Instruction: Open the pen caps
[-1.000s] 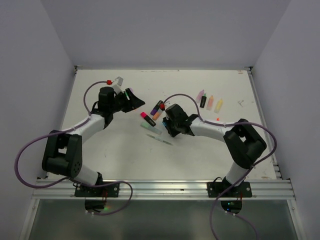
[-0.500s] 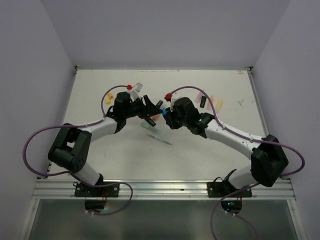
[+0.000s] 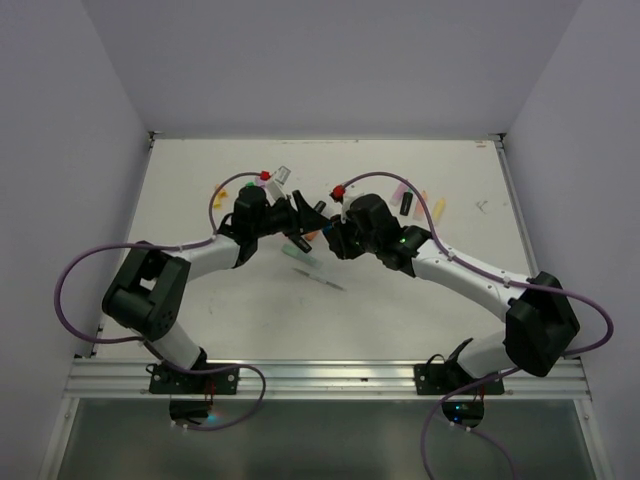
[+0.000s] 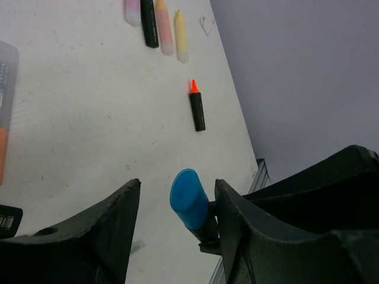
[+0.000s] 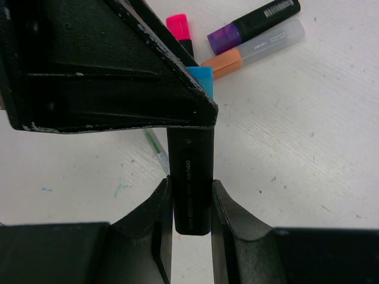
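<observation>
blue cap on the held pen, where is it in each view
Top external: blue cap barely visible at centre, where the arms meet.
Left wrist: lower centre, between the open left jaws.
Right wrist: upper centre, atop the black pen in the right jaws.
Shared landmark: orange-capped pen.

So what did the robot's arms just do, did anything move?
The left claw swung right, across to the right claw, and now sits open around the blue cap, not squeezing it. The right claw stayed near the middle, gripping the black pen, while its elbow swung out right. The row of pens at the far right and the thin pale stick didn't move.
</observation>
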You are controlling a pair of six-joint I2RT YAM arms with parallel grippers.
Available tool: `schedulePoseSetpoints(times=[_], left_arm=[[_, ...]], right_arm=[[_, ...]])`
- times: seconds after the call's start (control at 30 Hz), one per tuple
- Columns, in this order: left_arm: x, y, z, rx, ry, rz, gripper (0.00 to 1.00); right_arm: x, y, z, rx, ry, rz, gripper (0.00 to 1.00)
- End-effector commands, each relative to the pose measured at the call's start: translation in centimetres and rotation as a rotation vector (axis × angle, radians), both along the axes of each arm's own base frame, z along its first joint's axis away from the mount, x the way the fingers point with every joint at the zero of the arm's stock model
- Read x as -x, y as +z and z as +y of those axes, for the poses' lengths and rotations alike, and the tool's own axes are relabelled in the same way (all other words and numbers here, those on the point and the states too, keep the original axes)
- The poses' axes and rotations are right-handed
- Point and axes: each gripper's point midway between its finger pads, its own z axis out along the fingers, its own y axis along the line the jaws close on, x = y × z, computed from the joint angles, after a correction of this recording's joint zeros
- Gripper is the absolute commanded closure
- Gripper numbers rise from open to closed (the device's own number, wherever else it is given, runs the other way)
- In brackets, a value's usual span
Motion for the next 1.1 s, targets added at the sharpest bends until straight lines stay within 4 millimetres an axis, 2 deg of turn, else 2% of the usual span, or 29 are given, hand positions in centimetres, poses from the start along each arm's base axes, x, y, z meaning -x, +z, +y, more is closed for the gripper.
schedulePoseSetpoints(times=[0.0,0.23,0.33,0.43,0.47,0.53,0.57,0.6,0.63,0.67,0.7,0.73,0.83,0.93,1.03,1.07], left_arm=[[0.0,1.6,-1.1,0.055,-0.032,-0.039,0.44],[-0.4,2.4,-1.4,0.085,-0.022,-0.042,0.45],[-0.4,2.7,-1.4,0.086,-0.019,-0.045,0.49],[-0.4,2.7,-1.4,0.088,-0.019,-0.045,0.61],[-0.2,2.8,-1.5,0.090,-0.023,-0.045,0.69],[-0.1,2.8,-1.7,0.092,-0.029,-0.045,0.80],[0.0,2.9,-1.7,0.094,-0.033,-0.044,0.93],[0.1,2.9,-1.8,0.095,-0.036,-0.047,1.00],[0.1,2.8,-1.8,0.098,-0.037,-0.040,1.00],[0.2,3.1,-1.8,0.105,-0.037,-0.050,1.00],[0.2,3.2,-1.8,0.112,-0.037,-0.051,1.00],[0.4,3.2,-1.8,0.119,-0.041,-0.043,1.00],[0.5,3.5,-2.0,0.141,-0.050,-0.038,1.00],[0.5,3.9,-2.2,0.164,-0.055,-0.035,1.00],[0.0,4.3,-2.3,0.170,-0.047,-0.037,1.00],[-0.2,4.4,-2.4,0.166,-0.042,-0.037,1.00]], right_arm=[[-0.2,3.5,1.5,-0.102,0.027,-0.046,1.00],[0.0,3.0,1.6,-0.109,0.031,-0.033,1.00],[0.1,2.9,1.6,-0.107,0.034,-0.030,1.00],[0.0,3.1,1.4,-0.109,0.028,-0.035,1.00],[0.0,3.1,1.4,-0.110,0.025,-0.038,1.00],[-0.2,3.3,1.5,-0.119,0.016,-0.043,1.00],[-0.3,3.4,1.6,-0.122,0.013,-0.044,1.00],[-0.3,3.2,1.7,-0.118,0.014,-0.037,1.00],[-0.4,3.4,1.9,-0.124,0.014,-0.038,0.98],[-0.5,3.3,2.0,-0.129,0.015,-0.035,0.74],[-0.7,3.4,2.2,-0.137,0.015,-0.042,0.59],[-0.8,3.2,2.3,-0.137,0.016,-0.038,0.54],[-1.3,2.7,2.6,-0.124,0.007,-0.035,0.52],[-1.6,2.3,2.9,-0.117,0.010,-0.027,0.55],[-1.5,1.6,3.0,-0.113,0.008,-0.004,1.00],[-1.2,1.2,3.0,-0.108,0.017,0.009,1.00]])
